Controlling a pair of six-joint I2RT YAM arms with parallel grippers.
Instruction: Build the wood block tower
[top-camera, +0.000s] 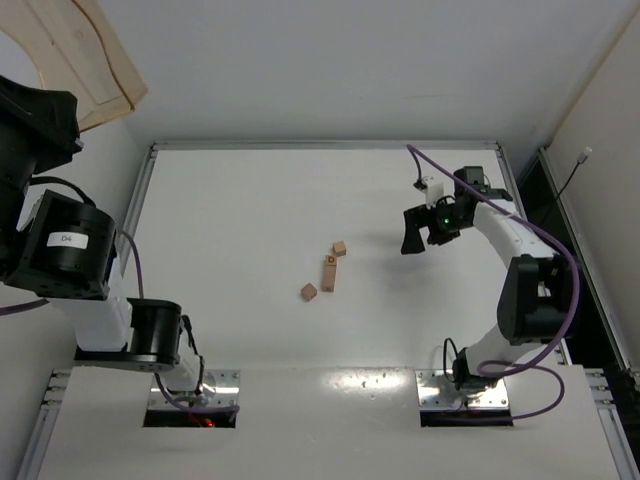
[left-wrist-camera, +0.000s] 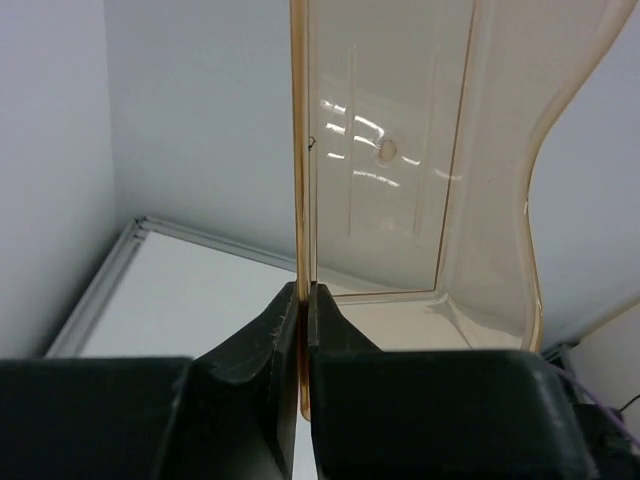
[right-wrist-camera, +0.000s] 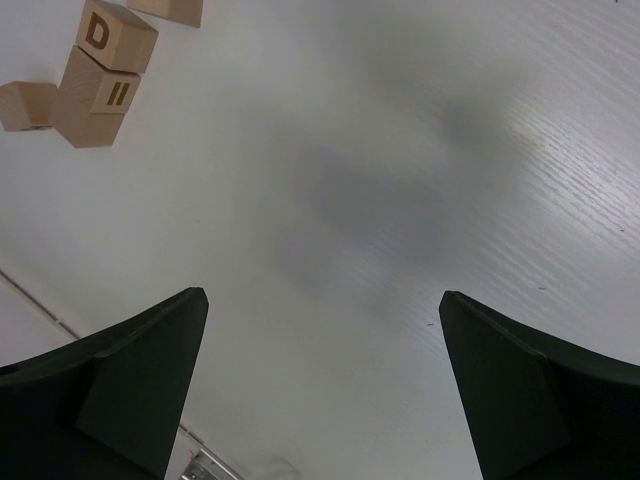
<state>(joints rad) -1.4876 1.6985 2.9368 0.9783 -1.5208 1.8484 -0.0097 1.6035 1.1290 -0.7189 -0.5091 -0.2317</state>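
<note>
Several small light-tan wooden cubes lie mid-table. Two of them touch, one marked D (right-wrist-camera: 118, 35) against one marked II (right-wrist-camera: 100, 95); from above they form one short column (top-camera: 329, 273), and I cannot tell whether they are stacked or lie end to end. A loose cube (top-camera: 309, 291) sits at their left and another (top-camera: 340, 248) behind them. My right gripper (right-wrist-camera: 320, 300) (top-camera: 420, 232) hovers open to the right of the cubes, nothing between its fingers. My left gripper (left-wrist-camera: 303, 300) is shut on the thin edge of a tan tray (left-wrist-camera: 400, 150), held up at the far left (top-camera: 90, 60).
The white table has a raised metal rim (top-camera: 320, 145) at the back and sides. White walls stand behind and to the right. A purple cable (top-camera: 540, 240) loops along the right arm. The left arm's big black joints (top-camera: 65, 250) stand at the left edge.
</note>
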